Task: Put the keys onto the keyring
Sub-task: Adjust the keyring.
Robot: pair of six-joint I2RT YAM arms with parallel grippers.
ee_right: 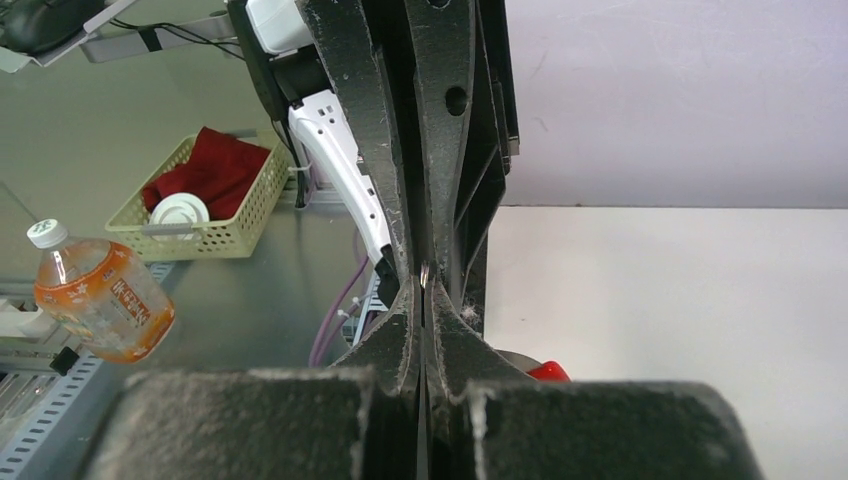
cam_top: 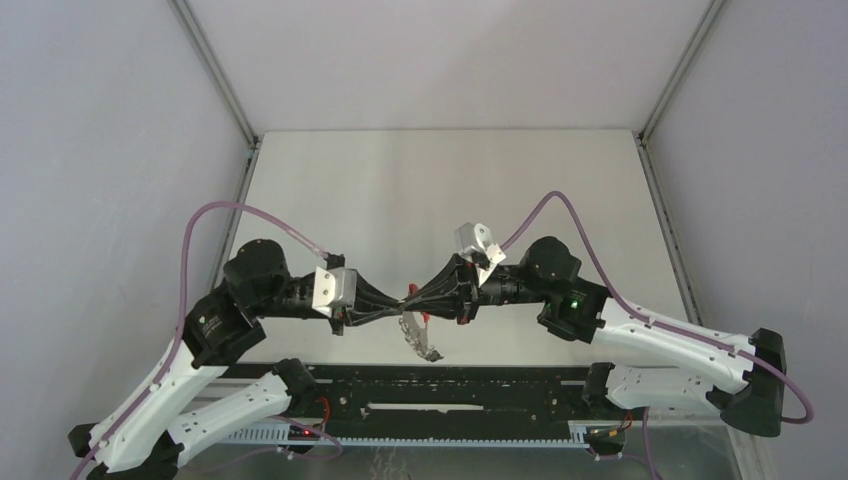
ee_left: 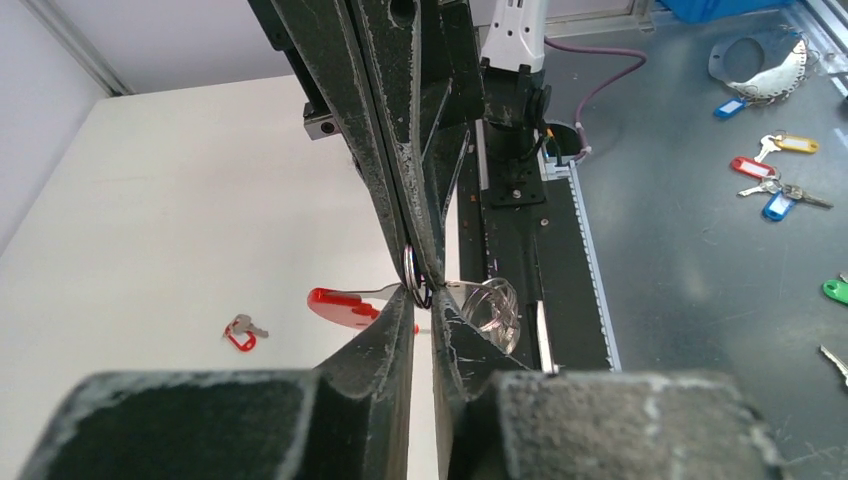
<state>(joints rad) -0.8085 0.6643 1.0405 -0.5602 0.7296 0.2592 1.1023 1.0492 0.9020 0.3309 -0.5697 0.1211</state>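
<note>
Presents as robotics lab: white panel walls point(cam_top: 100, 150), aluminium framing point(cam_top: 215, 70), grey bench point(ee_left: 700, 300) with tagged keys point(ee_left: 765, 180), basket point(ee_right: 200, 215), bottle point(ee_right: 100, 300).

Thin metal keyring point(ee_left: 417, 279) stands on edge, raised. Bright red curved strap point(ee_left: 345, 307) is attached. Flat silvery key bunch point(cam_top: 423, 343) sits just beside.

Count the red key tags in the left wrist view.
3: one strap hanging from the ring, a small tag on the white table, another tag on the grey bench, right. More may be hidden.
</note>
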